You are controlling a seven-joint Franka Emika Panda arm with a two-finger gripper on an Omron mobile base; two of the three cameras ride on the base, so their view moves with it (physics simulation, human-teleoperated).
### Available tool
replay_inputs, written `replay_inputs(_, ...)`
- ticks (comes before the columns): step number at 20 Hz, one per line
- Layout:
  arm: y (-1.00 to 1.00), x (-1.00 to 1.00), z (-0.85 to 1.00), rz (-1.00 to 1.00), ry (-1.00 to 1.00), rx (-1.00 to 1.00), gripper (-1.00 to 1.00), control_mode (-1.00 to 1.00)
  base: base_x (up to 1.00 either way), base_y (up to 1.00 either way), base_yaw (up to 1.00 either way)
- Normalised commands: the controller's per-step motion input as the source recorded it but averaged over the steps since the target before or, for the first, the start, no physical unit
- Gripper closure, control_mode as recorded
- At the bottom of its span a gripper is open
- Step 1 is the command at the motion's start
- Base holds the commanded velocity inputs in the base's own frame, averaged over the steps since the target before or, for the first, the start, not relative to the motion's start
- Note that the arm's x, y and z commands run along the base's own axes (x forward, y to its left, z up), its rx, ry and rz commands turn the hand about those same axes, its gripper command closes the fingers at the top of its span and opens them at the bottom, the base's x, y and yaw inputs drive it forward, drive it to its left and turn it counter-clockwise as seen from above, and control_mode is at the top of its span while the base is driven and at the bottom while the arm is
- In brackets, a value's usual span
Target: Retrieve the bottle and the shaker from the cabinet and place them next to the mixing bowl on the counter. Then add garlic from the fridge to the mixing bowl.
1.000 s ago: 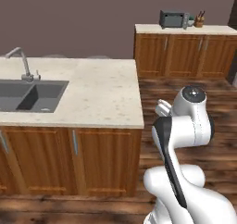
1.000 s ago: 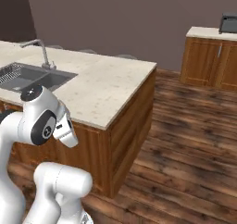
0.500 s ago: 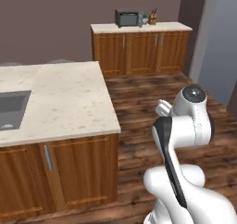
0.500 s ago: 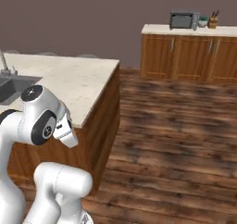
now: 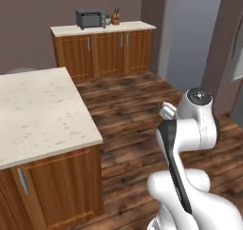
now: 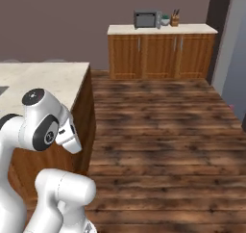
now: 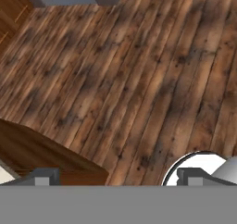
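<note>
Wooden floorboards (image 7: pixel 139 79) stretch beneath me, the island counter (image 5: pixel 38 115) at nine o'clock, and my gripper (image 7: pixel 118 177) hangs wide and empty, presumably because I'm in transit.

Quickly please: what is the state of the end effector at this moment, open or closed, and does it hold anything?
End effector: open, its two small dark finger tips standing wide apart with nothing between them, above the brown wooden plank floor.

Microwave (image 5: pixel 91 19) on far cabinets (image 5: pixel 104 51)
</note>
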Motion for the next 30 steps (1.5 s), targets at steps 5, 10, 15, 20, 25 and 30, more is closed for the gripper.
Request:
replay_inputs(5,0.0,0.0,0.0,0.0,0.0,0.0,-1.0,1.0,0.0,-0.03,-0.35)
replay_inputs(10,0.0,0.0,0.0,0.0,0.0,0.0,-1.0,1.0,0.0,-0.04,-0.35)
replay_inputs(15,0.0,0.0,0.0,0.0,0.0,0.0,-1.0,1.0,0.0,-0.04,-0.35)
replay_inputs(20,0.0,0.0,0.0,0.0,0.0,0.0,-1.0,1.0,0.01,-0.01,-0.34)
replay_inputs(25,0.0,0.0,0.0,0.0,0.0,0.0,-1.0,1.0,0.08,0.0,-0.33)
replay_inputs(30,0.0,0.0,0.0,0.0,0.0,0.0,-1.0,1.0,0.17,0.0,-0.32)
